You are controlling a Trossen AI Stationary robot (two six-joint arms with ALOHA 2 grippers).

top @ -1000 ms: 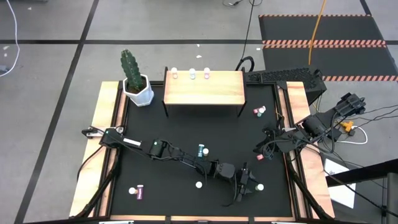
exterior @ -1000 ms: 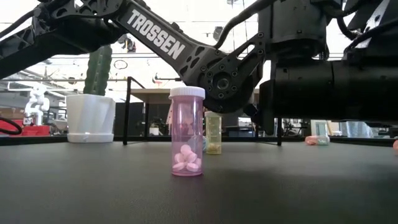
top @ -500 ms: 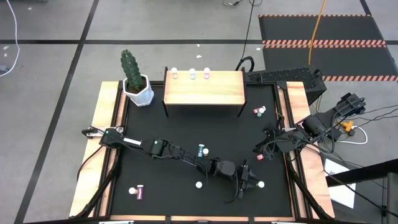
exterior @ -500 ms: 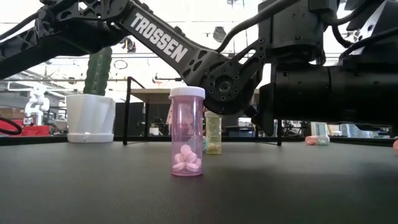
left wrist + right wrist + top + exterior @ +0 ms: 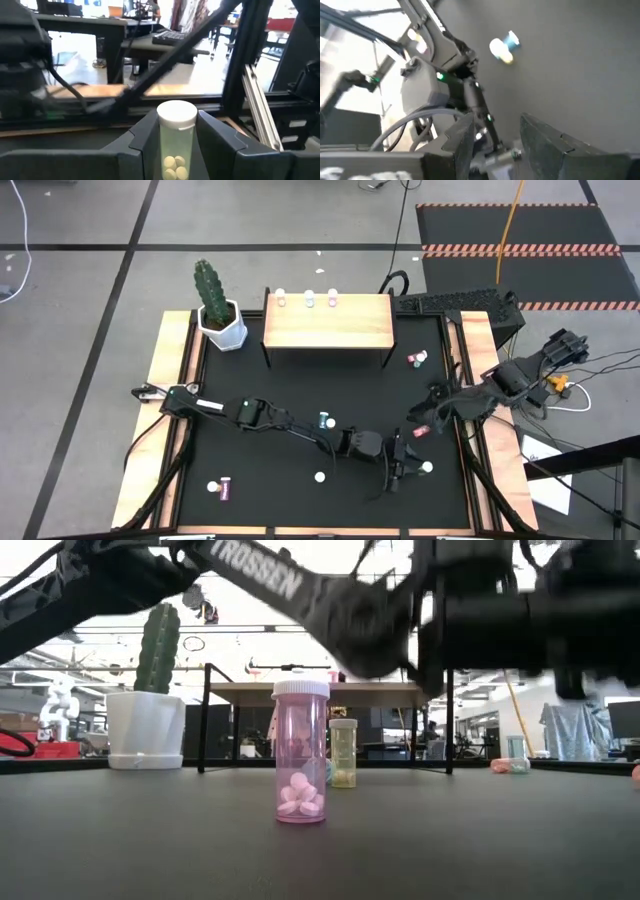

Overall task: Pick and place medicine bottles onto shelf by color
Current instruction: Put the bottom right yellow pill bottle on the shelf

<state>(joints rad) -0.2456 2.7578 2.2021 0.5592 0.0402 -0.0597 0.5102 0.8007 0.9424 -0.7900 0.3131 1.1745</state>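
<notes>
left gripper clamped on a pale yellow bottle near the table's front right

at the far left of the high view, a purple bottle (image 5: 225,490) lies on its side on the black table (image 5: 290,395) near the front left corner, a white cap (image 5: 212,486) just beside it. behind it, at the back left, stands a white pot with a green cactus (image 5: 217,315).

the left arm reaches from the left edge across the front of the table. alongside it, a blue bottle (image 5: 325,421) lies on its side near the middle, and a white-capped bottle (image 5: 319,476) stands closer to the front; in the low view this is a pink bottle (image 5: 301,752) with tablets inside, upright.

the wooden shelf (image 5: 328,323) sits at the back centre with three small bottles (image 5: 307,300) in a row along its far edge.

the left gripper (image 5: 175,145) is at the front right, its fingers (image 5: 145,137) pressed against both sides of an upright yellow bottle (image 5: 176,140) with a white cap.

further right, a pink bottle (image 5: 417,359) lies near the shelf's right leg. the right gripper (image 5: 424,423) hovers by the right edge of the table; its fingers are open with nothing between them.
</notes>
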